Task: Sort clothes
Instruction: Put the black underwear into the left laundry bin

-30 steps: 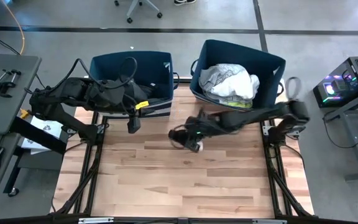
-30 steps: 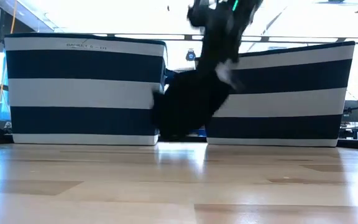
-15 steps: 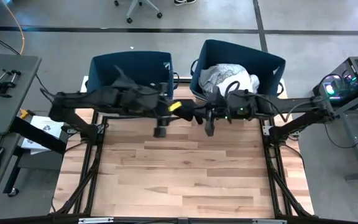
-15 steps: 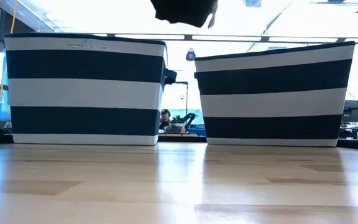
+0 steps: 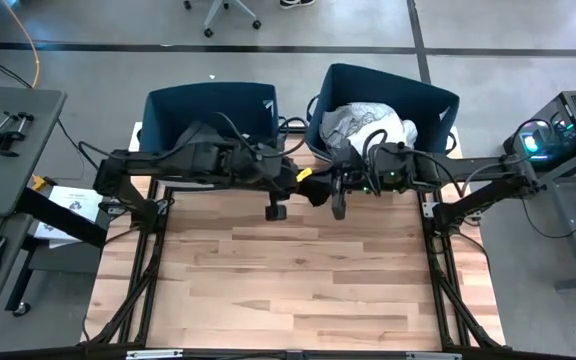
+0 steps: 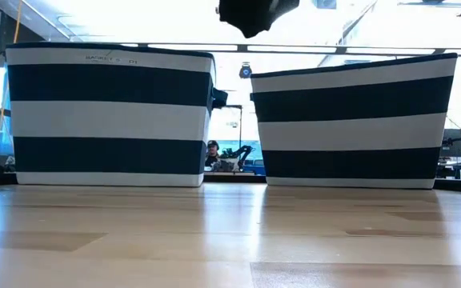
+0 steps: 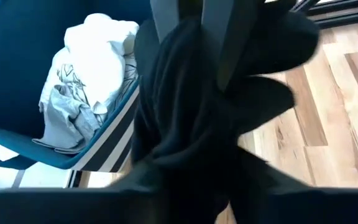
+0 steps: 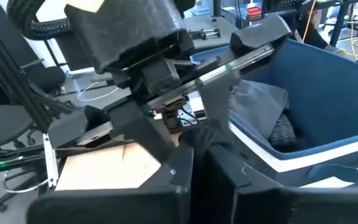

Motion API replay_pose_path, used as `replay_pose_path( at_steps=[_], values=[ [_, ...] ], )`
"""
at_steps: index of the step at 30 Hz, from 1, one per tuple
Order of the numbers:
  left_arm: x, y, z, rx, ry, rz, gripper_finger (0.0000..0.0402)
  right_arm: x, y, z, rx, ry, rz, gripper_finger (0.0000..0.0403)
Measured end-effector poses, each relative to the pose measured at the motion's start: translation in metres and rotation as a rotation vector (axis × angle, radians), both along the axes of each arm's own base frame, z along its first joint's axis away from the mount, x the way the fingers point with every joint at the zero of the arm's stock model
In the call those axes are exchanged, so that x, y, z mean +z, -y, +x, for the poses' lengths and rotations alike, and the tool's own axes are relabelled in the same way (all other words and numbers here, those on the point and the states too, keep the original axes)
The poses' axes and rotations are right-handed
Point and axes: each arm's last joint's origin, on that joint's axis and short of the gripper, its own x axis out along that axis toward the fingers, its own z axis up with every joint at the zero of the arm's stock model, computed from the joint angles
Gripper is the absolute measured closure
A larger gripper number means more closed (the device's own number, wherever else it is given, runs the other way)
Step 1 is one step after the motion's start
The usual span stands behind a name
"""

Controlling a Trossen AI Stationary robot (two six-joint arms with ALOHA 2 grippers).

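Small, unreadable print on the left bin's [image 6: 110, 112] top stripe.

bare table [image 5: 298, 280] in front, two bins [image 5: 213, 118] behind

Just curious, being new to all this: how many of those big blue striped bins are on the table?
2. The left bin and the right bin stand side by side at the table's far edge; the right one holds white clothes. No others show.

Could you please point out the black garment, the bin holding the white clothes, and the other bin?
black garment [image 7: 197, 124]: left wrist view, middle of the bunched dark fabric.
bin with white clothes [image 5: 438, 105]: high view, its right rim.
other bin [image 5: 168, 105]: high view, inner wall at its left.
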Motion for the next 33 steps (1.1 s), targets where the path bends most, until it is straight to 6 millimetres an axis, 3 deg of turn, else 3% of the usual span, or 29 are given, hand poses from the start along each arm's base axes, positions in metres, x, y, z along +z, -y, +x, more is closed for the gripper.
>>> replay_pose_path(
  at_steps=[4,8,14,18,21,24,27,33],
  values=[
    [0.010,0.000,-0.010,0.009,0.033,-0.014,0.0385,0.004,0.000,-0.004,-0.016,0.029,0.081,0.0343],
    [0.032,-0.004,-0.034,0.111,0.106,0.020,0.0390,0.014,0.005,-0.014,-0.046,0.082,0.154,0.0292],
    [0.064,-0.032,-0.101,0.410,0.127,0.136,0.0399,0.028,0.012,-0.033,-0.070,0.136,0.156,0.0251],
    [0.063,-0.067,-0.136,0.618,0.053,0.069,0.0400,0.030,0.015,-0.036,-0.083,0.145,0.153,0.0250],
    [0.048,-0.094,-0.151,0.786,-0.058,0.005,0.0400,0.030,0.016,-0.036,-0.086,0.145,0.155,0.0250],
    [0.027,-0.120,-0.157,0.907,-0.178,-0.049,0.0378,0.029,0.016,-0.035,-0.088,0.135,0.155,0.0250],
    [0.011,-0.140,-0.165,0.988,-0.244,-0.088,0.0329,0.026,0.015,-0.034,-0.084,0.110,0.157,0.0250],
    [0.008,-0.160,-0.181,1.019,-0.256,-0.196,0.0213,0.019,0.008,-0.036,-0.067,0.038,0.180,0.0250]
  ],
)
